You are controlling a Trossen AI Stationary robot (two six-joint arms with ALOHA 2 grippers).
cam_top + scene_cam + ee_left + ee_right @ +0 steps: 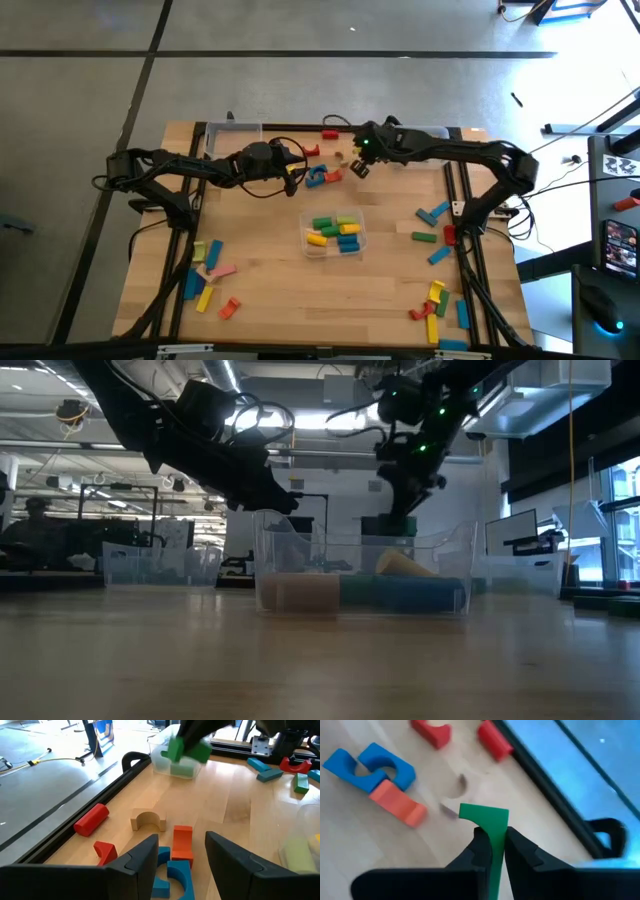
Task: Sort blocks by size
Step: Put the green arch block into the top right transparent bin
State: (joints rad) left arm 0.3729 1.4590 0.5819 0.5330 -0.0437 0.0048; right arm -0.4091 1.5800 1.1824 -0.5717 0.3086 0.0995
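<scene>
Green block [487,827] between dark fingers [479,851], two blue arch blocks [370,767], orange block [398,804], red blocks [432,731], unpainted wooden arch [148,820], pale wood-grain counter [275,290], clear bin [333,234] of yellow, green, blue pieces

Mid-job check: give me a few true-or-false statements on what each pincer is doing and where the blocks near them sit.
1. The right pincer grips a green block. True.
2. The left pincer holds a blue block. False: it is open and empty above the blue arches.
3. The clear bin at mid-table has blocks in it. True.
4. The red cylinder sits inside the bin. False: it lies on the table near the edge.
</scene>
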